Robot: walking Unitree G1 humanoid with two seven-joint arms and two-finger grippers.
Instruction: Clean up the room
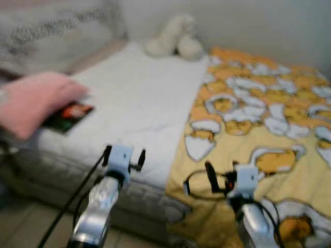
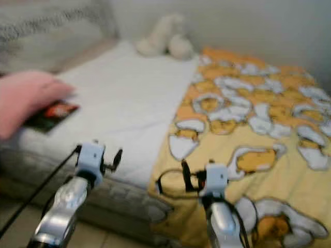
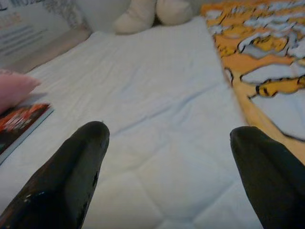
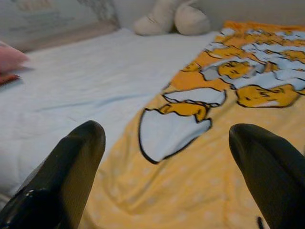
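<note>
While both arms are raised toward the bed, neither holds anything: the left gripper has its fingers spread wide over the bare white sheet, and the right gripper is likewise spread, poised over the edge of the yellow cartoon blanket where it meets the sheet. What wants tidying seems to lie further off — a pink pillow at the bed's left edge, partly covering a dark book or magazine, and a cream plush toy against the wall at the far side. The head views are blurred, which suggests the robot or its head is in motion, so any reach begun now risks landing off target. The book lies close to the mattress edge and could be nudged onto the floor if the left gripper comes in low from the side. The blanket is loose cloth; a pinch by the right gripper might drag the whole spread rather than straighten it, and the cables trailing along both arms could snag on the bed frame.
</note>
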